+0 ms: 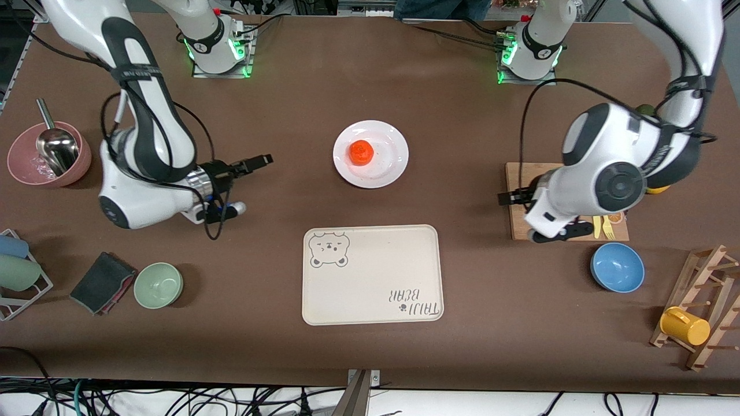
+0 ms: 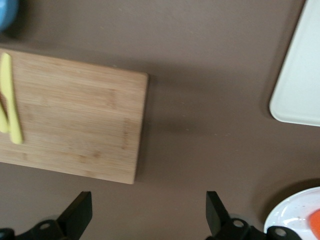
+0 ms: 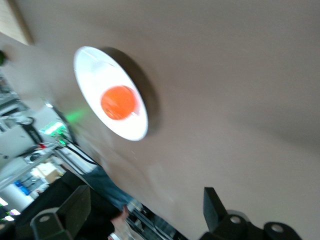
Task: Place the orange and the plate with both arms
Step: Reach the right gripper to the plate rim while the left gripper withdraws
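Note:
The orange [image 1: 361, 152] lies on the white plate [image 1: 392, 157] in the middle of the table, farther from the front camera than the bear-print tray. My right gripper [image 1: 260, 162] hovers open and empty toward the right arm's end of the plate, pointing at it. In the right wrist view the orange [image 3: 118, 102] sits on the plate [image 3: 95, 70], well ahead of the open right gripper [image 3: 147, 207]. My left gripper [image 1: 507, 196] hangs open and empty over the cutting board's edge. The left wrist view shows the left gripper [image 2: 148, 212] over bare table, with the plate's rim [image 2: 292, 215] and a sliver of the orange [image 2: 316, 223] at one corner.
The cream tray [image 1: 370, 274] lies nearer the front camera than the plate. A wooden cutting board [image 1: 520, 173] with a yellow knife [image 2: 10, 100] and a blue bowl [image 1: 617, 267] sit at the left arm's end. A green bowl [image 1: 158, 285], a dark cloth [image 1: 103, 283] and a pink bowl [image 1: 49, 155] sit at the right arm's end.

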{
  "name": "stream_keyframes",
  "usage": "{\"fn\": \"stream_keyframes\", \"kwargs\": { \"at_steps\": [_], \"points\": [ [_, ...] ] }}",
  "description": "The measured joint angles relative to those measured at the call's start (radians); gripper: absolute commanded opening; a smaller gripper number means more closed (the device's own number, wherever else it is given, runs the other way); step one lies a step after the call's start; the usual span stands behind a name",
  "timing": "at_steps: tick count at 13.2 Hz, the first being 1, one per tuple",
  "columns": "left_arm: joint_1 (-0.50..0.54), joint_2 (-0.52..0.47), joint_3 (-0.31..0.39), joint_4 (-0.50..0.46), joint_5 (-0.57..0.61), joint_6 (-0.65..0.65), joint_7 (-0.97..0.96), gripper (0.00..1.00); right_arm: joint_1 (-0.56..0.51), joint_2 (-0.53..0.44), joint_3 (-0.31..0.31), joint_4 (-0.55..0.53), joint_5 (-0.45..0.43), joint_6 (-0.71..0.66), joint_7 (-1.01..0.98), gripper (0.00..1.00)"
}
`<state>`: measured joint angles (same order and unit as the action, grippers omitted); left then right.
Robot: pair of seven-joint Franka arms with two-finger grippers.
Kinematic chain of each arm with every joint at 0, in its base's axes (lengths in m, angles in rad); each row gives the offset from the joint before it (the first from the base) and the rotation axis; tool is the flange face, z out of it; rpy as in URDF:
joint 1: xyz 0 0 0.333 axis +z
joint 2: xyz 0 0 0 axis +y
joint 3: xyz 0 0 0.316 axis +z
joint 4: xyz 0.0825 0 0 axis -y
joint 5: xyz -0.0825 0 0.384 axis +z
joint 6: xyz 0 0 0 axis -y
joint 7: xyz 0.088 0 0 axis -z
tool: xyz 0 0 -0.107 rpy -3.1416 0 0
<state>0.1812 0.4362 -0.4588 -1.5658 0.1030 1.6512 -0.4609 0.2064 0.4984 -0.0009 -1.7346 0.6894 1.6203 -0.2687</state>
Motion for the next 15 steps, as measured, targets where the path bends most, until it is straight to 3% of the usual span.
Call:
{"fn": "stream_keyframes", "kwargs": {
  "at_steps": [2,5,7,12,15],
  "points": [
    [0.053,0.000,0.001,0.015,0.038,-0.008,0.078,1.00,0.010,0.004,0.032,-0.078,0.097,0.127,-0.083,1.00],
    [0.100,-0.001,0.000,0.082,0.046,-0.066,0.109,1.00,0.016,0.004,0.145,-0.223,0.239,0.424,-0.209,1.00],
    [0.111,-0.004,-0.001,0.146,0.046,-0.110,0.142,1.00,0.032,0.006,0.203,-0.270,0.311,0.546,-0.240,1.00],
    [0.206,-0.050,-0.007,0.186,0.032,-0.138,0.200,1.00,0.048,0.078,0.223,-0.293,0.500,0.612,-0.484,0.99],
    [0.214,-0.051,-0.013,0.186,0.032,-0.138,0.205,1.00,0.057,0.119,0.224,-0.294,0.591,0.612,-0.595,0.77]
  ]
}}
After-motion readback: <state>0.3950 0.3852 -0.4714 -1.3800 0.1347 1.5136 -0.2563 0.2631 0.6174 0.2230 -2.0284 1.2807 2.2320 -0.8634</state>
